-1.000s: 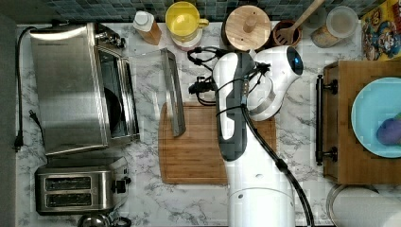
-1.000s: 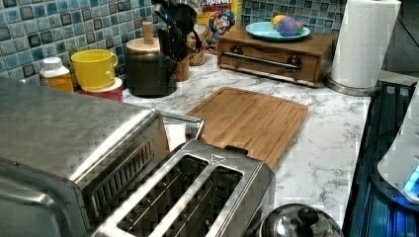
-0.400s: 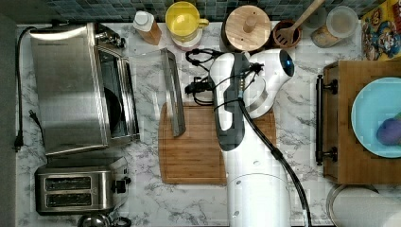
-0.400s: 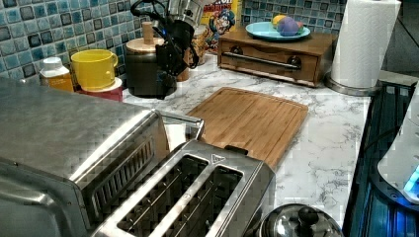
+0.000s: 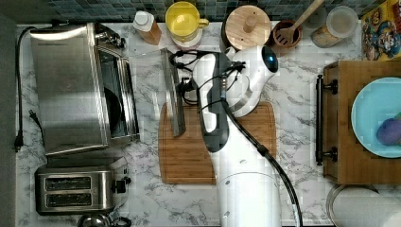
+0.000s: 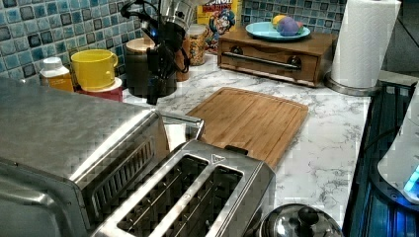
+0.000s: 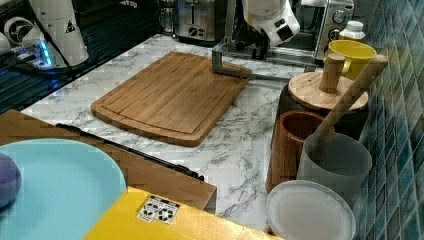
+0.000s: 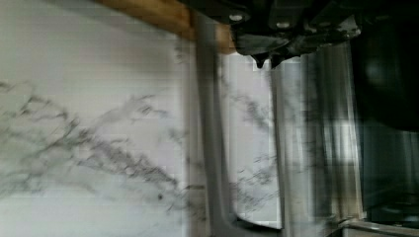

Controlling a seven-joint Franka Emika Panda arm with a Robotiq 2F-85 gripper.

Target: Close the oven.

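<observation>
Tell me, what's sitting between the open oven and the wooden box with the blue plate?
In the top view, between the boxy steel toaster oven and the wooden drawer box lie the oven's folded-down glass door, the bamboo cutting board and the white robot arm.

white arm [image 5: 246, 189] bent forward, hand [image 6: 157, 86] pointing down

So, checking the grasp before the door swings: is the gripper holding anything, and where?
Nothing is visibly held; the gripper sits beside the oven door's handle.
</observation>
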